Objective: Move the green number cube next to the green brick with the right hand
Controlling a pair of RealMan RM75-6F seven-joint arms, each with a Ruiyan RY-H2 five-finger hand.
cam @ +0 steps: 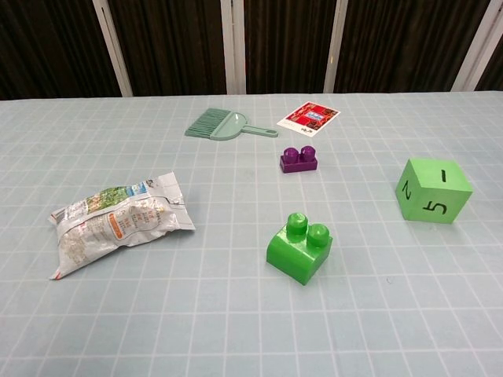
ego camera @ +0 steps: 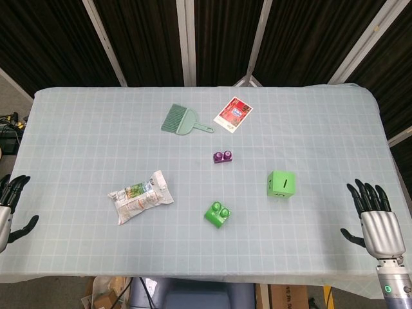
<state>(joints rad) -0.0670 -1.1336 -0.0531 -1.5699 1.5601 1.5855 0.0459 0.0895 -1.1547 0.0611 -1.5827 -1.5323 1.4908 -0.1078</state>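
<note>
The green number cube (ego camera: pixel 281 185) (cam: pixel 433 191) sits on the table right of centre, showing 1, 2 and 5 on its faces. The green two-stud brick (ego camera: pixel 218 214) (cam: pixel 299 248) lies to its left and nearer the front edge, a clear gap between them. My right hand (ego camera: pixel 374 219) hovers at the table's front right corner, fingers spread, holding nothing, well right of the cube. My left hand (ego camera: pixel 9 211) is at the front left edge, fingers apart and empty. Neither hand shows in the chest view.
A purple two-stud brick (ego camera: pixel 223 156) (cam: pixel 299 159) lies behind the green brick. A crumpled snack bag (ego camera: pixel 140 196) (cam: pixel 116 221) is at the left. A small green dustpan brush (ego camera: pixel 183 120) (cam: pixel 221 125) and a red card (ego camera: pixel 234 113) (cam: pixel 310 118) lie farther back.
</note>
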